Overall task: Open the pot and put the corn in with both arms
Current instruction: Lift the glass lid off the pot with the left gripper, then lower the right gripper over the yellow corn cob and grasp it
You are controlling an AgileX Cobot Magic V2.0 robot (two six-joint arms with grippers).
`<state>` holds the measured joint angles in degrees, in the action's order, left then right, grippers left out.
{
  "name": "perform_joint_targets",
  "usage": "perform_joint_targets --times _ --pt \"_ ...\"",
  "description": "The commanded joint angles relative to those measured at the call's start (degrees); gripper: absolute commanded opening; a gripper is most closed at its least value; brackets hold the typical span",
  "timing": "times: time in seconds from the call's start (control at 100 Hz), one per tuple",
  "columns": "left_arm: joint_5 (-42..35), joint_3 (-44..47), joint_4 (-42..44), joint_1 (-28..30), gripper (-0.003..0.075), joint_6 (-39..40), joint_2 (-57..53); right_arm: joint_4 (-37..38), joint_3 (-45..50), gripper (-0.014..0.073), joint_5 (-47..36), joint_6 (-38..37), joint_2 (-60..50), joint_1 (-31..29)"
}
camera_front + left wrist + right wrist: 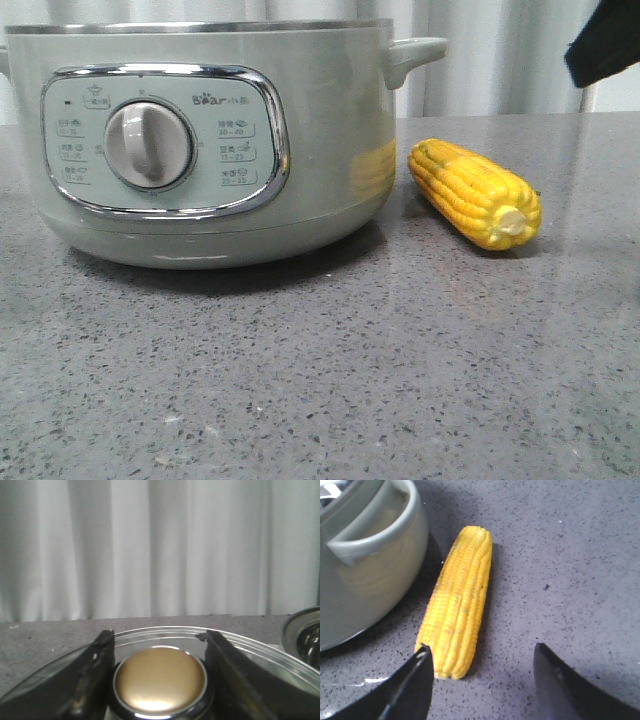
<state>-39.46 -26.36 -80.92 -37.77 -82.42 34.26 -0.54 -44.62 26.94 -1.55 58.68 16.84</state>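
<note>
The pale-green pot (pixel 200 140) stands at the left of the table with no lid on its steel rim. Its steel inside shows at the edge of the left wrist view (pixel 305 637). My left gripper (pixel 159 642) is shut on the gold knob (pixel 160 680) of a glass lid (pixel 240 642), which sits apart from the pot. The yellow corn (pixel 475 192) lies on the table right of the pot, its pale stub end towards the front. My right gripper (pixel 480 652) is open above the table by the corn's near end (pixel 457 605). One finger overlaps that end. A dark gripper part (pixel 605 40) shows at the top right.
The pot's side handle (pixel 415 52) juts out towards the corn and also shows in the right wrist view (pixel 367 535). The speckled grey tabletop (pixel 330 380) stretches in front. A pale curtain (pixel 160 545) hangs behind the table.
</note>
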Motion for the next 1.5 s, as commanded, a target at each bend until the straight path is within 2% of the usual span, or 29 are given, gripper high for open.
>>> perform_joint_targets --times 0.0,0.12,0.31,0.49,0.7,1.05,1.41,1.49 --pt "-1.9 -2.2 1.8 -0.2 -0.0020 -2.0 -0.3 0.5 -2.4 0.0364 -3.4 0.2 0.7 0.2" --pt "-4.2 -1.7 -3.3 -0.2 -0.0020 -5.2 -0.2 0.5 -2.4 0.0364 -3.7 0.2 1.1 0.2" --pt "-0.7 0.9 -3.3 -0.2 -0.0020 -5.3 1.3 0.5 -2.4 0.0364 -3.8 0.2 1.1 0.2" --pt "-1.2 1.9 -1.6 -0.2 -0.0020 -5.3 7.0 -0.3 -2.4 0.0364 -2.4 0.2 1.1 0.2" --pt "-4.1 1.9 5.5 -0.2 -0.0020 1.7 13.4 -1.4 -2.4 0.0364 -0.6 0.2 1.1 0.2" --pt "-9.4 1.9 9.9 -0.1 -0.0020 10.6 22.8 -1.5 -2.4 0.0364 -0.5 0.2 1.1 0.2" --pt "-12.0 1.9 10.1 -0.1 -0.0017 10.8 25.6 -1.5 -2.4 0.0364 -0.5 0.2 1.1 0.2" --pt "-12.0 1.9 10.1 -0.1 0.0029 10.8 25.6 -1.5 -2.4 0.0364 -0.5 0.2 1.1 0.2"
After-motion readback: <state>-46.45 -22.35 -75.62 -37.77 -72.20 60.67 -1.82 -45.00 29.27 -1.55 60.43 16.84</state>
